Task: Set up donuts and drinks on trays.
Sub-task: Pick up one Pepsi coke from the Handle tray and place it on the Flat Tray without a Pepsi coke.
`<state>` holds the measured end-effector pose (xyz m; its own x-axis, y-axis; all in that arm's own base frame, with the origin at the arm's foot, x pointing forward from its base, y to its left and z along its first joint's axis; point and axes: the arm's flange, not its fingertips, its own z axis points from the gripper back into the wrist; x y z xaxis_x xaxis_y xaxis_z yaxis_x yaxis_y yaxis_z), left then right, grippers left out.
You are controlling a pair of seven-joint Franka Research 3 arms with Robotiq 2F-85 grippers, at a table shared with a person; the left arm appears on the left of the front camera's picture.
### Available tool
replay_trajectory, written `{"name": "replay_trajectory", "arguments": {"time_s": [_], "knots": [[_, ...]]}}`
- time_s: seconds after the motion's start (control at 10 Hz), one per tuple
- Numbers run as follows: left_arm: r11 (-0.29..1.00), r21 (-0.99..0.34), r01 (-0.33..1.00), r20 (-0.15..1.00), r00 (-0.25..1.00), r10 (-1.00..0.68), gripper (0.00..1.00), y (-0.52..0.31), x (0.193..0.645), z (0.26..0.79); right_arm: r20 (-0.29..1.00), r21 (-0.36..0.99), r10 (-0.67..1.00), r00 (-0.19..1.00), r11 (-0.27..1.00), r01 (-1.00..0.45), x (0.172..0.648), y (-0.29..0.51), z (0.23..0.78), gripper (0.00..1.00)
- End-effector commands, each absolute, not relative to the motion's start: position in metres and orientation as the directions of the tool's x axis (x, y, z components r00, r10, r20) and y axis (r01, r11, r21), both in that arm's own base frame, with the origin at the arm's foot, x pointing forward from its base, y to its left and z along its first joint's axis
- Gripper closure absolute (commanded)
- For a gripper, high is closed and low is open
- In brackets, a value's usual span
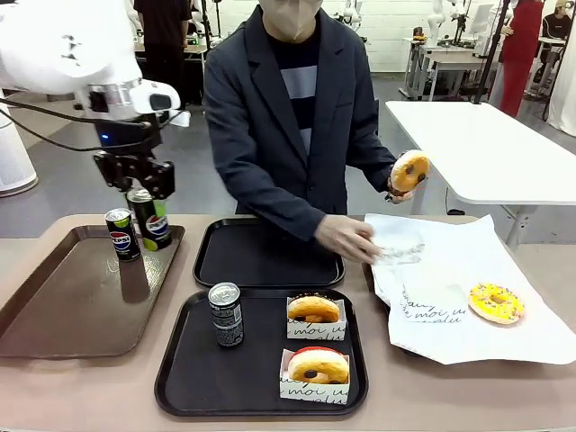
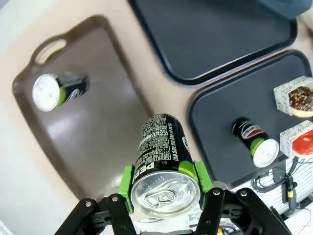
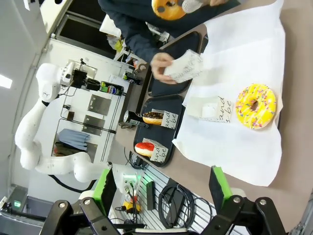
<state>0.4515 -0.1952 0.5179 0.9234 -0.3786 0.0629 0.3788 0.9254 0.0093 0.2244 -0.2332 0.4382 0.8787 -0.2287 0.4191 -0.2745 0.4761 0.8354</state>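
My left gripper [image 1: 144,187] is shut on a black Pepsi can [image 1: 153,225] and holds it well above the brown tray; the left wrist view shows the can [image 2: 159,156] between the green pads. A second Pepsi can [image 1: 121,234] stands on that tray. The near black tray [image 1: 180,378] carries a dark can [image 1: 226,315] and two sleeved donuts, one chocolate-topped [image 1: 314,310] and one red-topped [image 1: 317,366]. The far black tray [image 1: 268,256] is bare. The person holds a donut [image 1: 409,171] and a paper sleeve [image 1: 396,243]. My right gripper [image 3: 163,188] is open, above the table's right side.
A long dark-brown tray [image 1: 63,315] lies at the left. A white paper sheet [image 1: 450,333] at the right bears a yellow-iced donut [image 1: 496,302] and a printed sleeve [image 1: 432,304]. The person's forearm reaches over the far tray's right corner.
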Motion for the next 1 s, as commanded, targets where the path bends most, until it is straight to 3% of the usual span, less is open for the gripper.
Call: {"name": "replay_trajectory", "arguments": {"time_s": [0.0, 0.3, 0.5, 0.9], "knots": [[0.924, -0.023, 0.382, 0.052, 0.923, -0.38, 0.41, -0.206, 0.467, 0.511, 0.441, 0.838, -0.244, 0.864, 0.457, -0.298, 0.227, -0.233, 0.438, 0.0], [0.907, -0.022, 0.421, -0.107, 0.901, -0.421, 0.41, -0.116, 0.405, 0.488, 0.441, 0.838, -0.244, 0.864, 0.457, -0.298, 0.227, -0.233, 0.438, 0.0], [0.889, -0.123, 0.441, -0.098, 0.886, -0.453, 0.41, -0.061, 0.357, 0.471, 0.441, 0.838, -0.244, 0.864, 0.457, -0.298, 0.227, -0.233, 0.438, 0.0], [0.9, -0.119, 0.418, -0.108, 0.896, -0.431, 0.41, -0.047, 0.345, 0.458, 0.441, 0.838, -0.244, 0.864, 0.457, -0.298, 0.227, -0.233, 0.438, 0.0]]}}
